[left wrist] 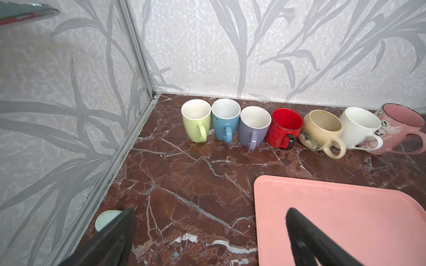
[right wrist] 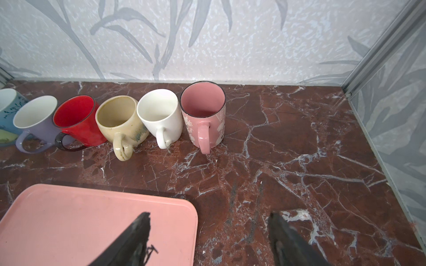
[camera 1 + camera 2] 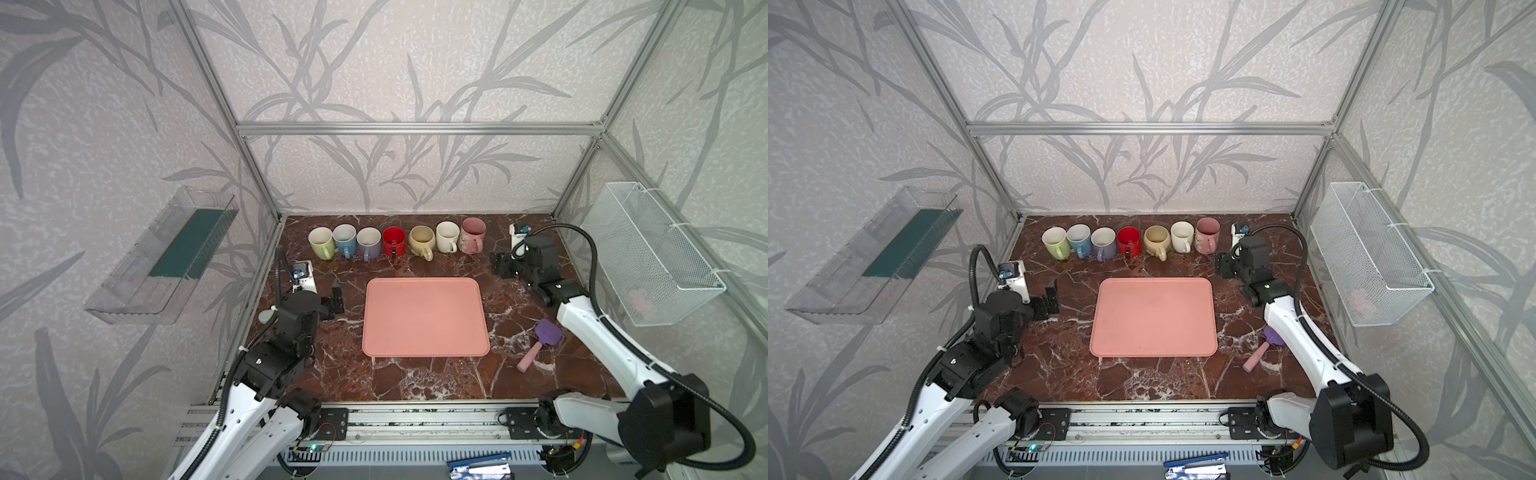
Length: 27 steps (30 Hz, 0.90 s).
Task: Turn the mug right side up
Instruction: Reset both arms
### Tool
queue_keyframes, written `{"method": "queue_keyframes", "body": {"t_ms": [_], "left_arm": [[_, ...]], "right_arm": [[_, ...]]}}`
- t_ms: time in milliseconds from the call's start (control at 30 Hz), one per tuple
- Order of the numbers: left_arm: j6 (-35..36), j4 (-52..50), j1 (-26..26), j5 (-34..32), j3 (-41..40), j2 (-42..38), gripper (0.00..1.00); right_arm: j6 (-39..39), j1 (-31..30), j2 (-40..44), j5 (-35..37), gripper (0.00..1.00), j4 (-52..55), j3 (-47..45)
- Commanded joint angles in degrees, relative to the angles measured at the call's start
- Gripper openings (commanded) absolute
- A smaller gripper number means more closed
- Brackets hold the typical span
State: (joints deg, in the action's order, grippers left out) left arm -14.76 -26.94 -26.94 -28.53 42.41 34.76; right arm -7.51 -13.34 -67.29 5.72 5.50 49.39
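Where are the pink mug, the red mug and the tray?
pink mug point(image 2: 204, 135): right wrist view, its handle.
red mug point(image 1: 279, 135): left wrist view, outer wall.
tray point(image 3: 424, 318): a top view, bare middle.

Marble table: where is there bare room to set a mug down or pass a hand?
Free: the whole pink tray; the marble strip between the tray and the mug row; the front strip between tray and rail. Crowded: the mug row itself, packed side by side, and the right side around the purple spatula and right gripper.

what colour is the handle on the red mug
Black; the handle of the red mug shows best in the left wrist view.
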Motion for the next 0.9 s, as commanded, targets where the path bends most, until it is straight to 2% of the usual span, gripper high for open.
{"method": "queue_keyframes", "body": {"t_ms": [0,33,233,333,433,500,600,733,867], "left_arm": [[1.02,4.95,0.35,-4.76,-2.82,0.98,0.99],[1.19,6.14,0.39,-5.17,-3.39,1.87,0.99],[2.08,14.29,1.41,-8.73,-7.94,7.64,0.99],[2.92,18.82,4.89,-7.9,-10.2,10.45,0.99],[2.1,23.41,11.08,-3.52,-11.83,13.88,0.99],[2.82,26.86,14.61,-0.26,-12.82,16.65,0.99],[4.21,31.94,17.96,0.1,-13.36,22.36,0.99],[8.15,45.11,19.16,-0.29,-15.34,31.29,0.99],[7.47,55.76,19.47,-0.97,-16.95,39.15,0.99]], "right_arm": [[-0.26,0.07,5.22,2.64,0.96,-7.56,-6.8],[-0.28,0.08,6.55,3.17,0.99,-8.93,-9.06],[1.52,0.08,11.27,8.07,0.99,-16.95,-19.46],[3.73,0.16,13.03,11.1,0.99,-24.75,-25.38],[7.37,0.16,12.31,12.7,0.99,-35.93,-31.35],[9.43,0.16,10.17,13.46,0.99,-43.4,-34.52],[10.86,0.16,4.74,15.23,0.99,-51.98,-36.74],[11.56,0.35,-4.89,16.18,0.99,-63.42,-37.62],[13.49,0.34,-12.85,17.02,0.99,-73.21,-38.52]]}}
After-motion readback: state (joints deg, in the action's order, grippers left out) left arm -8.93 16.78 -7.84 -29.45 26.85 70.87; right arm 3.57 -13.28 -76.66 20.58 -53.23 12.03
